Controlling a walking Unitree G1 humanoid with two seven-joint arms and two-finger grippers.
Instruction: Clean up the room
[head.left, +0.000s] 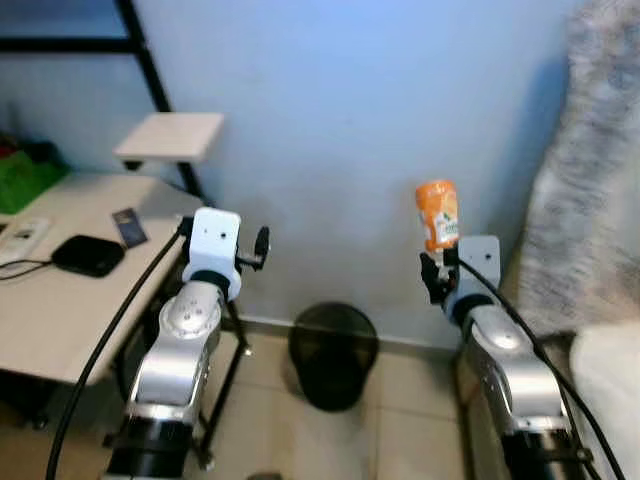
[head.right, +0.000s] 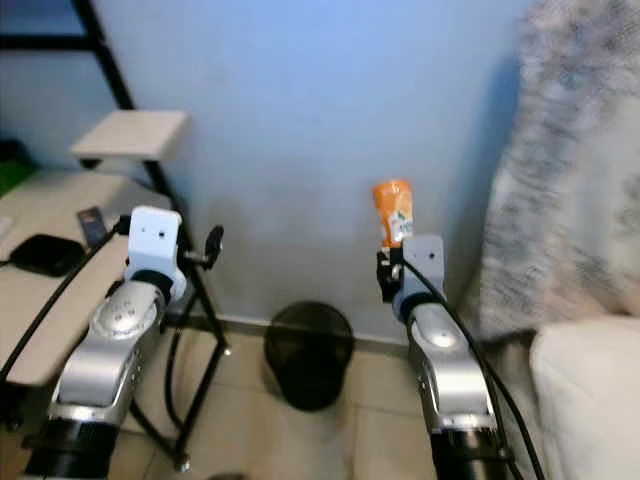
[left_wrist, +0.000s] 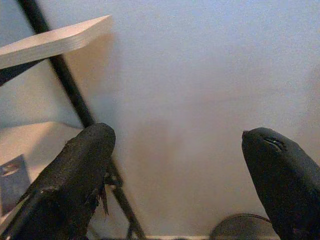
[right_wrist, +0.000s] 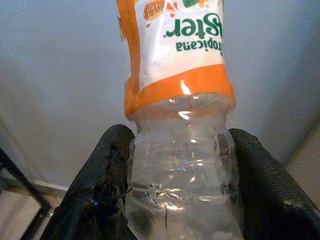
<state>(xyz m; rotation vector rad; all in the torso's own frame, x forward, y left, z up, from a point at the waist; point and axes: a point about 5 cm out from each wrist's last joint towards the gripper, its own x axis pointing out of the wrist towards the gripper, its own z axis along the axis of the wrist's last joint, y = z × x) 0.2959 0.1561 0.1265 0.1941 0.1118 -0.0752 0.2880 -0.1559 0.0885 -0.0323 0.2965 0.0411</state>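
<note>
My right gripper (head.left: 441, 266) is raised in front of the blue wall and shut on a clear plastic bottle (head.left: 437, 213) with an orange and white label. The bottle (right_wrist: 180, 100) stands up out of the black fingers (right_wrist: 102, 175), label text upside down. A black mesh waste bin (head.left: 333, 352) stands on the tiled floor against the wall, lower down between my two arms and slightly left of the bottle. My left gripper (left_wrist: 175, 137) is open and holds nothing; it is raised beside the desk corner, with the bin's rim (left_wrist: 245, 226) just visible below it.
A pale desk (head.left: 60, 300) on the left carries a black device (head.left: 88, 254), a small dark card (head.left: 129, 226) and a green item (head.left: 25, 175). A small shelf (head.left: 172, 135) on a black frame stands above it. A mottled curtain (head.left: 590, 180) and white upholstery (head.left: 610, 380) are to the right.
</note>
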